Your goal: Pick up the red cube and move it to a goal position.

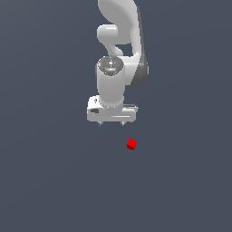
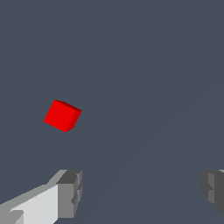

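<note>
- Gripper sitting closest to wrist cam, fingers spreading wide apart, nothing btwn them.
- Panda arm, white, hanging straight down over dark grey floor.
- Red cube lying on floor, turned at an angle, below gripper & toward exterior view's right, not touching it.

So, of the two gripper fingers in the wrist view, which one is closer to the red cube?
The finger with the white arm part behind it; the red cube lies on its side, far from the other finger.
</note>
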